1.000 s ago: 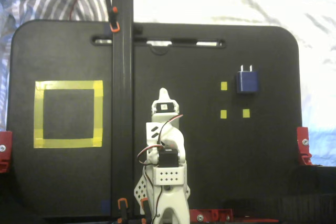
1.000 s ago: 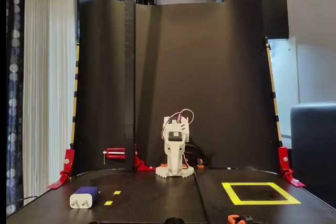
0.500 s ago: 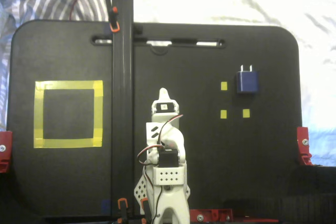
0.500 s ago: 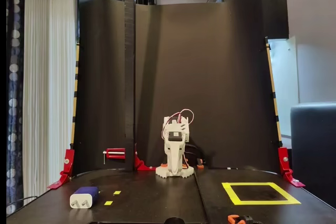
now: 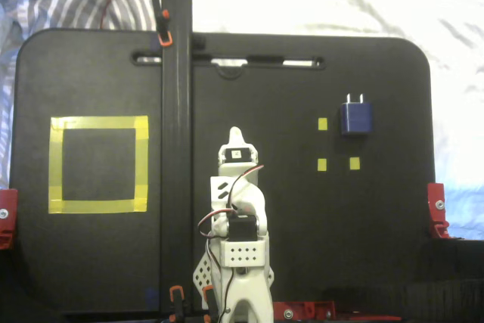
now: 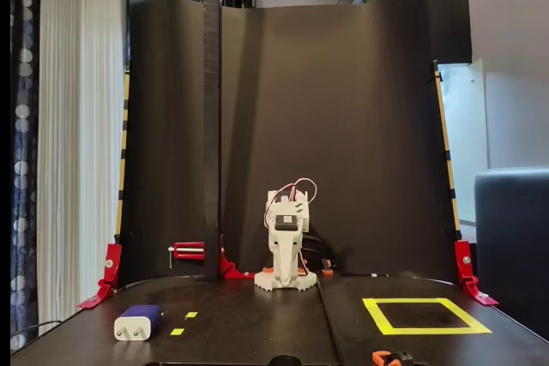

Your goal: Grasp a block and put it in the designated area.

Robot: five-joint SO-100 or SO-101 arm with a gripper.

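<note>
Lying flat on the black table, the block sits toward the right in the top-down fixed view, its two short silvery prongs pointing at the far edge, away from the arm. Three small yellow markers show near it: one just to its left and two below it, all apart from the block itself. In the low front-facing fixed view the same block appears at lower left, its pale pronged face turned toward the camera, with two markers just to its right. The yellow tape square lies on the opposite side of the table, well apart from the block, and holds nothing but bare black surface; in the front view the square is at lower right. No writing or label can be read anywhere. The white arm is folded over its base near the table's middle edge, and the claw points toward the far edge, touching neither block nor square; its fingers look drawn together with nothing between them, though the tip is small and blurred. A dark upright post stands just left of the arm, and red clamps grip the table's edges.
</note>
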